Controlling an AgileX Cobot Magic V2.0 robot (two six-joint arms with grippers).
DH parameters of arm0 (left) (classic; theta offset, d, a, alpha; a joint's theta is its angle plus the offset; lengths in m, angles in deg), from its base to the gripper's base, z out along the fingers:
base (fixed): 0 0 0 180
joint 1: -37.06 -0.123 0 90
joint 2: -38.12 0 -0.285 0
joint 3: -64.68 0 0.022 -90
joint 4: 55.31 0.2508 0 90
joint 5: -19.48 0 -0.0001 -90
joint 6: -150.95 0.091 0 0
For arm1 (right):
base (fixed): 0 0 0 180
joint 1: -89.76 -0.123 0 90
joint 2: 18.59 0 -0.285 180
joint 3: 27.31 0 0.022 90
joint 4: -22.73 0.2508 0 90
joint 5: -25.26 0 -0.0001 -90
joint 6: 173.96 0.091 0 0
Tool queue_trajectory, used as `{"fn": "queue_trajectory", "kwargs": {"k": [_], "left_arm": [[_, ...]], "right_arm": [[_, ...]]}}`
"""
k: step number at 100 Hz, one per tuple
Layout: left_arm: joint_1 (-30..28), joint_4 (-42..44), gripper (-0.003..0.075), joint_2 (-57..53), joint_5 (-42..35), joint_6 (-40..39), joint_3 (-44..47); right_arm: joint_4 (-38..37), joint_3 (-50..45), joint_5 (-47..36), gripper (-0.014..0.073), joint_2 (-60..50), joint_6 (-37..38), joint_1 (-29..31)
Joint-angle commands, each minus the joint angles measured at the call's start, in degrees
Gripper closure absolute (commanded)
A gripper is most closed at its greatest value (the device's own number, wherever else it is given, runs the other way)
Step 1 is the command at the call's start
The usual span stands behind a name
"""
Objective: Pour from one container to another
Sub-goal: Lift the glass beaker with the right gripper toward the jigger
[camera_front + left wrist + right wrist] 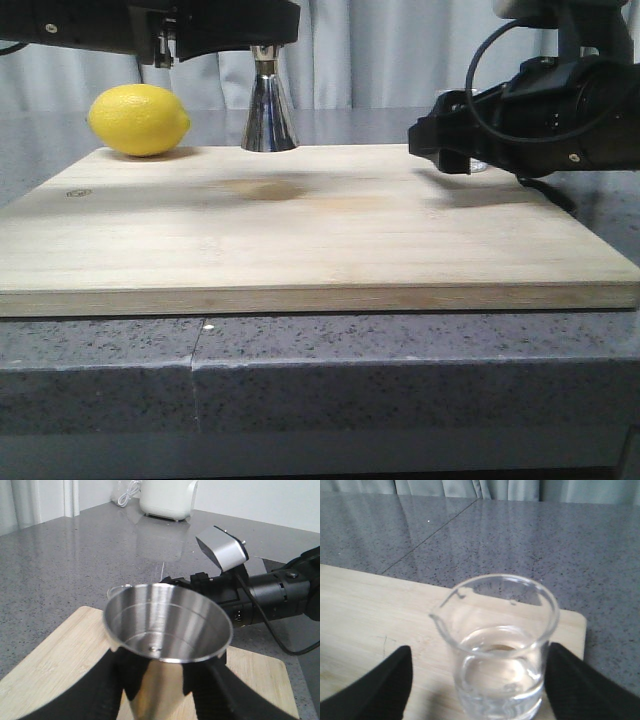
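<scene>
While the glass beaker [497, 650] stands upright between the right gripper [475, 680]'s spread fingers [372, 682], a gap shows on one side, so nothing is clamped. It sits near the wooden board [300, 240]'s far right corner, the edge just beyond it. Across open board, the left gripper [160, 685] pinches the steel jigger [167, 630] at its waist, base on the back edge. A lemon [138, 120] lies further along that edge.

Both arms matte black; right arm [560, 110] carries looped black cable, small screws, silver wrist-camera box [222, 547].
</scene>
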Motion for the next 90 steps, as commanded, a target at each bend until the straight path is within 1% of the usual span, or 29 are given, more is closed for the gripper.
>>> {"fn": "queue_trajectory", "kwargs": {"k": [1,4,10,29,51,61,70,80,90], "left_arm": [[0.5,-4.7,0.0456,-2.8,6.3,-0.4,-1.8],[0.5,-4.7,0.0456,-2.8,6.3,-0.4,-1.8],[0.5,-4.7,0.0456,-2.8,6.3,-0.4,-1.8],[0.5,-4.7,0.0456,-2.8,6.3,-0.4,-1.8],[0.5,-4.7,0.0456,-2.8,6.3,-0.4,-1.8],[0.5,-4.7,0.0456,-2.8,6.3,-0.4,-1.8],[0.5,-4.7,0.0456,-2.8,6.3,-0.4,-1.8],[0.5,-4.7,0.0456,-2.8,6.3,-0.4,-1.8],[0.5,-4.7,0.0456,-2.8,6.3,-0.4,-1.8]], "right_arm": [[-0.5,1.6,-3.9,0.0204,-1.9,0.0,0.4],[-0.5,1.6,-3.9,0.0232,-1.9,0.0,0.4],[-0.5,1.6,-3.9,0.0256,-1.9,0.0,0.4],[-0.5,1.6,-3.8,0.0256,-2.8,0.0,0.4],[-0.6,1.6,-2.0,0.0256,-7.6,0.0,0.3],[-1.8,1.6,-0.6,0.0256,-10.4,0.0,0.3],[-2.9,1.9,2.0,0.0256,-13.5,0.0,0.2],[-3.7,3.6,7.6,0.0256,-16.8,0.0,-0.3],[-6.4,6.2,12.4,0.0256,-19.1,0.0,-1.5]]}}
